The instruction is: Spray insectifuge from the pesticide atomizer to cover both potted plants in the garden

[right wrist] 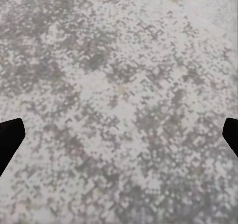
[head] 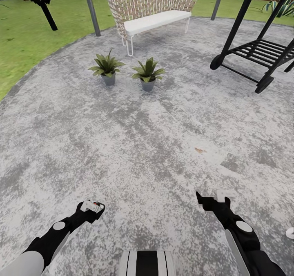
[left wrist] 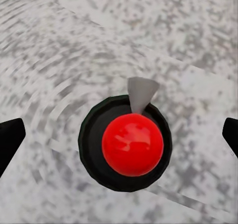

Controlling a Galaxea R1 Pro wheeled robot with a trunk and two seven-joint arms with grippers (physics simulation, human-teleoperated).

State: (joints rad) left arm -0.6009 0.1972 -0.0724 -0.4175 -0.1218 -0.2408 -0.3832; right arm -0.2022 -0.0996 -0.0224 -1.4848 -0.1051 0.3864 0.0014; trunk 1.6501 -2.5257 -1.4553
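The pesticide atomizer [left wrist: 132,144] stands on the paving, seen from straight above in the left wrist view: a red round top, a dark body and a grey nozzle. My left gripper [left wrist: 119,139] is open directly over it, its black fingertips [left wrist: 10,137] far out on either side and not touching the bottle. Under the left gripper [head: 92,208] in the head view, only a red speck of the bottle's top peeks out. The two potted plants [head: 107,68] [head: 148,74] sit side by side further ahead. My right gripper [head: 212,200] [right wrist: 119,139] hangs open over bare paving.
Round grey mottled paving [head: 143,145] lies all around, with lawn [head: 24,35] at the left. Behind the plants stands a wicker bench [head: 151,6] between two grey lamp posts [head: 92,8] [head: 218,0]. A black grill [head: 261,43] stands at the far right.
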